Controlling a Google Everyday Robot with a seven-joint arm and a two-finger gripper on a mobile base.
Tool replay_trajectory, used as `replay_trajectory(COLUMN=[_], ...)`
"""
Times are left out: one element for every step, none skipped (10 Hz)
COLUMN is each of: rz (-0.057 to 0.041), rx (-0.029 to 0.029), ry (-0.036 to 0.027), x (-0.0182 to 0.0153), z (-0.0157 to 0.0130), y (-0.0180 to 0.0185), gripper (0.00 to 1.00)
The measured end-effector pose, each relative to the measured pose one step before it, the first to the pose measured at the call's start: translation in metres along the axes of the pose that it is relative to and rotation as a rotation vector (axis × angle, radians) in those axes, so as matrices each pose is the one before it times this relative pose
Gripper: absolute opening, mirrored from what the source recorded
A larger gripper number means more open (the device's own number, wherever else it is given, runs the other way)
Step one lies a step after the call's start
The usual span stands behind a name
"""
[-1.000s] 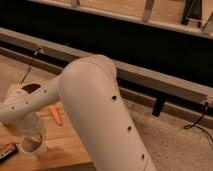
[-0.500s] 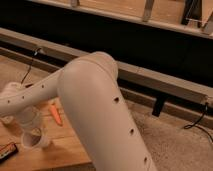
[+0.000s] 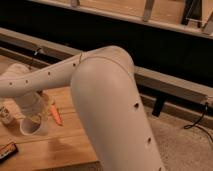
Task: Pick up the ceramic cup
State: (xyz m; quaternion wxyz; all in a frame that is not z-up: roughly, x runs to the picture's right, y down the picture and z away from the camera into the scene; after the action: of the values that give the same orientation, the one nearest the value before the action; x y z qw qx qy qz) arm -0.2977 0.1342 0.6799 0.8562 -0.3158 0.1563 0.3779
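My arm fills the middle of the camera view, and its forearm reaches left over the wooden table [image 3: 65,145]. The gripper [image 3: 34,125] is at the arm's end, low over the table's left part, next to an orange carrot-like thing [image 3: 55,116]. It shows only as a pale rounded shape. The ceramic cup can be made out just below it.
A small white container with markings [image 3: 5,114] stands at the left edge. A dark and orange packet [image 3: 8,149] lies at the front left. The table's right edge [image 3: 92,150] runs under my arm, with carpet floor [image 3: 180,145] beyond. A dark wall base with a metal rail [image 3: 170,82] runs behind.
The forearm has swung higher across the left of the table and now covers the dark bowl seen one second ago. The arm's end has shifted slightly up.
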Motion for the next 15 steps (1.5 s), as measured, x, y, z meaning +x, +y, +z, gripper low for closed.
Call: replay_trajectory(rz=[0.01042,0.00393,0.0016,-0.00146,-0.00397,-0.00356,-0.00011,0.0,0.00059,0.00175,-0.00787,-0.00663,-0.01076,-0.0119,-0.00871], rx=[0.00093,0.00631,0.00827,0.01339,0.0117,0.00685,0.00151,0.0012,-0.00714,-0.0047,-0.01117,-0.01141,-0.0188,-0.02191,-0.01649], ry=[-0.03938,-0.02612,-0.02746,-0.03385,-0.01982,-0.01337,-0.00216,0.0085,0.01293,0.01302,0.03176,0.01931,0.03107,0.03199,0.01543], x=[-0.00388,-0.00229,-0.00255,-0.00236,-0.0004,0.00002,0.00086,0.00306,0.00248,0.00211,0.00425,0.00196,0.00205,0.0012,-0.00127], z=[-0.02774,-0.0154,-0.01497,-0.01956,-0.01288,-0.00848,-0.00179,0.00094,0.00455,0.00396,0.01287,0.00845,0.01599,0.01796,0.01094], y=[-0.00923,-0.00383,-0.00288,-0.00273,-0.00137,-0.00035,-0.00035,-0.00042,0.00175,0.00062,0.00285,0.00309,0.00445,0.00487,0.00261], gripper=[0.0,0.0,0.0,0.0,0.0,0.0,0.0,0.0,0.0,0.0,0.0,0.0,0.0,0.0,0.0])
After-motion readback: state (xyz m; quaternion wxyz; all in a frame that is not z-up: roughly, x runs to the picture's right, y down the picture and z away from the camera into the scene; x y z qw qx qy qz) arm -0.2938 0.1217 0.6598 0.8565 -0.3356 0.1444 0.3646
